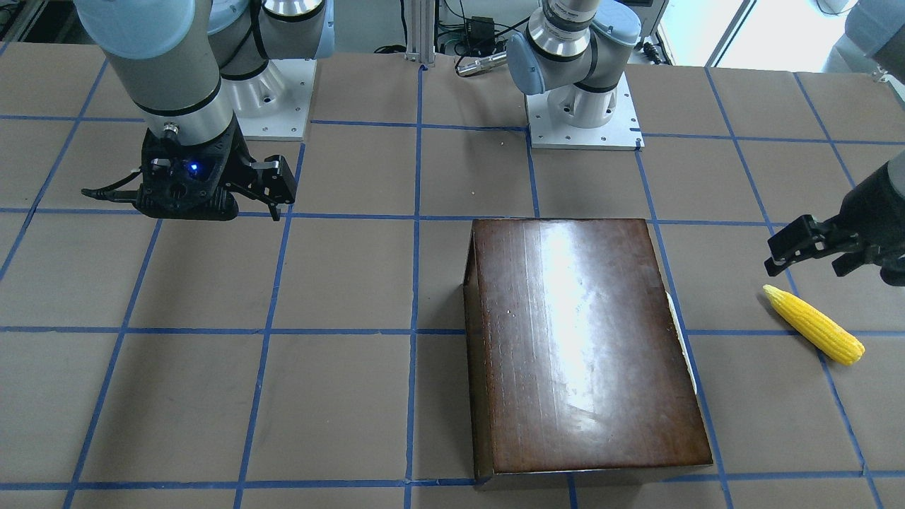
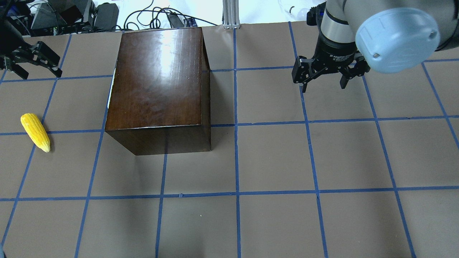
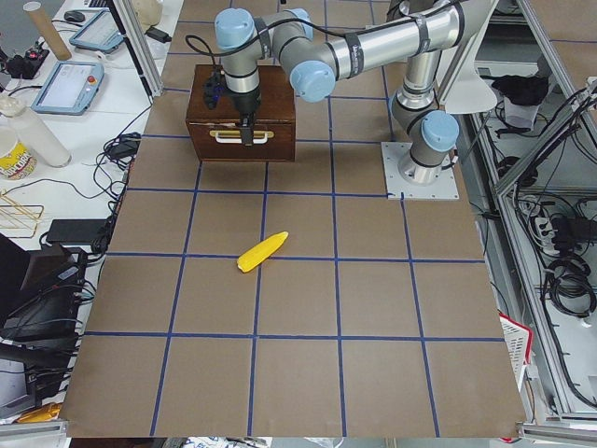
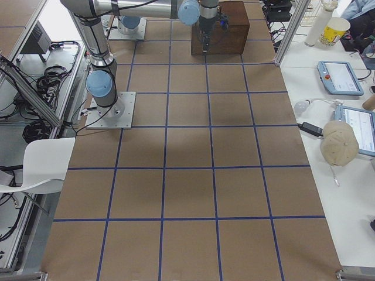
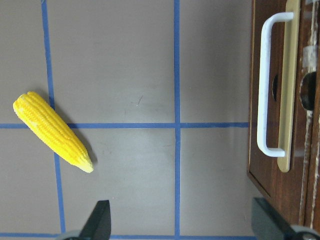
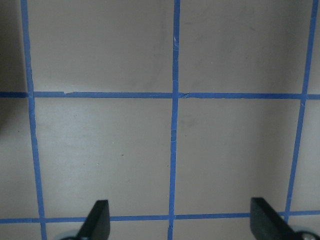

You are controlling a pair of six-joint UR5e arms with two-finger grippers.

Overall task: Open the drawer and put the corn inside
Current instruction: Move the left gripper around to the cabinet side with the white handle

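A dark wooden box (image 2: 157, 79) is sitting on the table with its drawer (image 5: 275, 125) pushed fully in. The corn (image 2: 35, 132) is lying well out from the box's handle side. The left gripper (image 5: 182, 222) is hovering empty, fingers spread, off that same side. The right gripper (image 2: 322, 84) is hanging spread and empty beyond the box's opposite side. For a clean opening, the left fingers should be closing around the middle of the white handle (image 5: 264, 85) and pulling straight away from the box
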